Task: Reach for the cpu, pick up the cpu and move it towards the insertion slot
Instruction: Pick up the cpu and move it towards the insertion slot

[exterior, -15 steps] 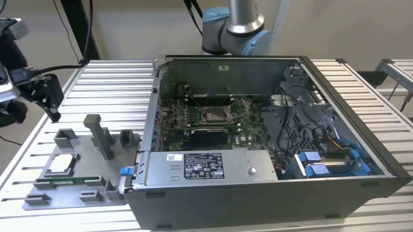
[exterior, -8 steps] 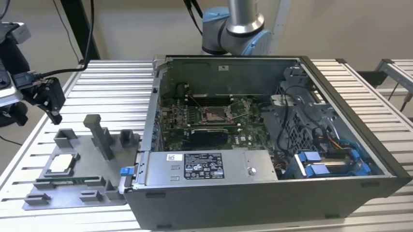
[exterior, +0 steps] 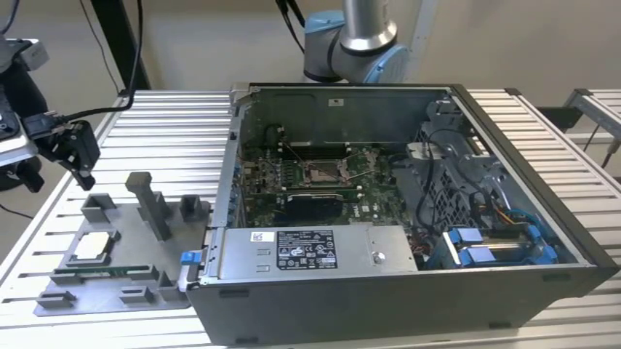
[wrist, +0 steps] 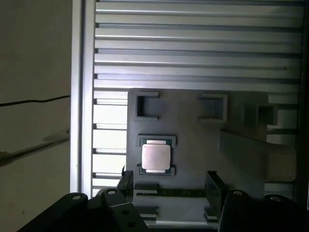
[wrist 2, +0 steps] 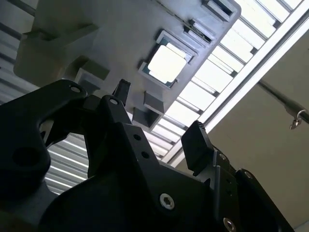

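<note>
Two fingers of the pincer (wrist: pixel 169 186) stand wide apart, gripping nothing; the cpu (wrist: pixel 155 157) lies flat in a recess of the grey fixture (wrist: pixel 193 140) on the bench (wrist: pixel 193 48), ahead of the pincer, untouched; the insertion slot (exterior: pixel 325 171) sits well away from it, inside the computer case (exterior: pixel 388 305)

A silver desk (exterior: pixel 165 123) of long ribbed aluminium slats laid side by side, with narrow gaps between them, carries two things. Toward the exterior view's left lies a flat grey plastic fixture plate (exterior: pixel 107 287) with raised blocks and shallow recesses, close to the desk's edge. Just beside it, toward the exterior view's right, an open dark grey metal computer case (exterior: pixel 388 305) lies on its side, covering much of the slats. In both wrist views the plate (wrist: pixel 193 140) (wrist 2: pixel 96 29) rests flat across the slats (wrist: pixel 193 48) (wrist 2: pixel 217 77).
</note>
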`<act>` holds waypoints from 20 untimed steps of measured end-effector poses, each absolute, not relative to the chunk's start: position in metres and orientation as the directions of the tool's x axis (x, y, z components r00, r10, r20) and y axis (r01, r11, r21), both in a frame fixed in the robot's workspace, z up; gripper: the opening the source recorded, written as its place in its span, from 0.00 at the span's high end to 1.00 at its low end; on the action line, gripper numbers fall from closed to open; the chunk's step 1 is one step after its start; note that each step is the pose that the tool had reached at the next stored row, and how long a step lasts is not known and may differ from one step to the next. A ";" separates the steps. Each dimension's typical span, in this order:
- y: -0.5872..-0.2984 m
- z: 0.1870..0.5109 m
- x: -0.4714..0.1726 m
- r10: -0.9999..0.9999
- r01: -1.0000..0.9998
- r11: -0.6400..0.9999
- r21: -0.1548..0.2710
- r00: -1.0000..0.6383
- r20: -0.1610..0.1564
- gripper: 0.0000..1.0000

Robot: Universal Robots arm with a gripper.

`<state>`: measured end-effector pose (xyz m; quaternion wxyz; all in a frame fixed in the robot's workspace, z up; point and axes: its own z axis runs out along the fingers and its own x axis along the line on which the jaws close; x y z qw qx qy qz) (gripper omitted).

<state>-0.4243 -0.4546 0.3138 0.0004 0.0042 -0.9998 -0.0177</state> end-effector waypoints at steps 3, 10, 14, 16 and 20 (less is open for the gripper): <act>-0.455 0.312 -0.424 -0.008 -0.008 0.999 0.036 -1.000 0.000 0.00; -0.455 0.308 -0.424 -0.008 -0.008 0.999 0.036 -1.000 0.001 0.00; -0.455 0.308 -0.424 -0.008 -0.008 0.999 0.036 -1.000 0.000 0.00; -0.455 0.307 -0.424 -0.008 -0.008 0.999 0.036 -1.000 0.000 0.00; -0.455 0.305 -0.424 -0.008 -0.008 0.999 0.036 -1.000 0.000 0.00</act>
